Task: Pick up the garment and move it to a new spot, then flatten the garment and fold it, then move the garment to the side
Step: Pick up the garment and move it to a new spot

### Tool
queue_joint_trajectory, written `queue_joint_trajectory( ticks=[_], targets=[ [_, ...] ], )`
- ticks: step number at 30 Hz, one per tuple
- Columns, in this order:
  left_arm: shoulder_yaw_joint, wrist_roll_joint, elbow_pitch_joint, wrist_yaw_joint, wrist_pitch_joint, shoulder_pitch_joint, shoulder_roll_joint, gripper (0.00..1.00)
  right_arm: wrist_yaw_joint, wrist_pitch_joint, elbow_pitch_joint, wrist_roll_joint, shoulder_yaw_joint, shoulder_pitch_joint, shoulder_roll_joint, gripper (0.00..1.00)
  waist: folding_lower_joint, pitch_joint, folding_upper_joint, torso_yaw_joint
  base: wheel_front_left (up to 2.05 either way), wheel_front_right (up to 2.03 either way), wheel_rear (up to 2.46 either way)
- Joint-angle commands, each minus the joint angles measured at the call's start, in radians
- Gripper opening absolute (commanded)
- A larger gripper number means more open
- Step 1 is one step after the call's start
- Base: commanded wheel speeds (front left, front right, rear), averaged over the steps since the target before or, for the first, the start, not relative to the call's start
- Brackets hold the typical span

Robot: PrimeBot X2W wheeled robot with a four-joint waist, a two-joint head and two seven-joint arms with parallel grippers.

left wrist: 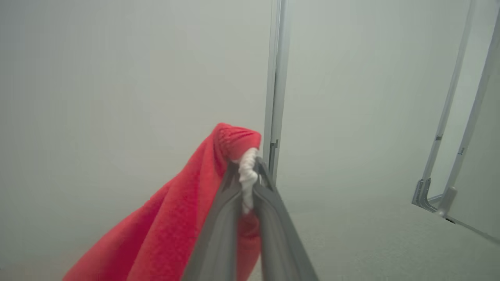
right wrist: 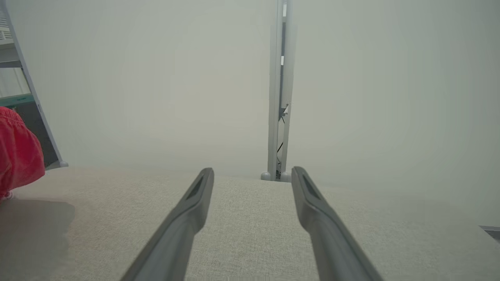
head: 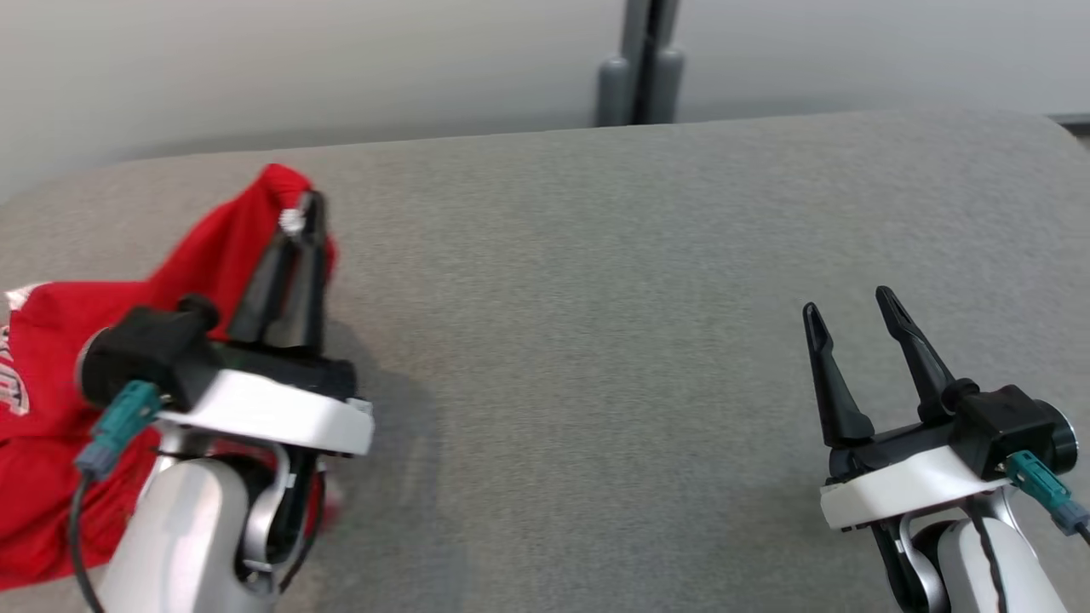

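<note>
Clenching red garment (head: pixel 60 358) in left jaws, right jaws spread apart, grey post (head: pixel 639 68) behind table (head: pixel 596 298)

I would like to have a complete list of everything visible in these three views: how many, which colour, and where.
garment: one, red with white print, left end of the table, one tip raised
cord: one, white, at the raised tip of the garment, pinched between the left fingers
table: one, grey fabric top, across the head view
post: one, grey, behind the middle of the table's far edge
metal frame: one, pale grey, beyond the table, at right in the left wrist view
wall: one, pale grey, behind the table
left gripper: one, black fingers, shut on the garment, lower left
right gripper: one, black fingers, open and holding nothing, lower right
</note>
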Motion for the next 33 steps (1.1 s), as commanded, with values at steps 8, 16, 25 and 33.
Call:
queue_joint_trajectory(
  ticks=[8,16,25,33],
  targets=[
    [-0.137,0.038,0.044,-0.062,0.034,-0.118,-0.060,0.00,0.000,-0.017,0.012,0.025,0.018,-0.016,0.000,1.00,0.0000,0.063,0.0000,-0.260,0.00,0.00,0.00],
    [-0.244,0.057,0.179,-0.118,0.068,-0.201,-0.106,0.00,0.000,-0.045,0.031,0.072,0.021,-0.025,0.001,1.00,0.0000,0.131,0.0000,-0.405,0.00,0.00,0.00],
    [-0.335,0.045,0.417,-0.172,0.097,-0.225,-0.135,0.20,0.000,-0.060,0.053,0.120,0.028,-0.037,0.001,1.00,0.0000,0.183,0.0000,-0.444,0.00,0.00,0.00],
    [-0.401,0.051,0.523,-0.194,0.057,-0.237,-0.153,1.00,0.000,-0.062,0.056,0.121,0.017,-0.051,0.001,1.00,0.0000,0.180,0.0000,-0.388,0.00,0.00,0.00]
  ],
)
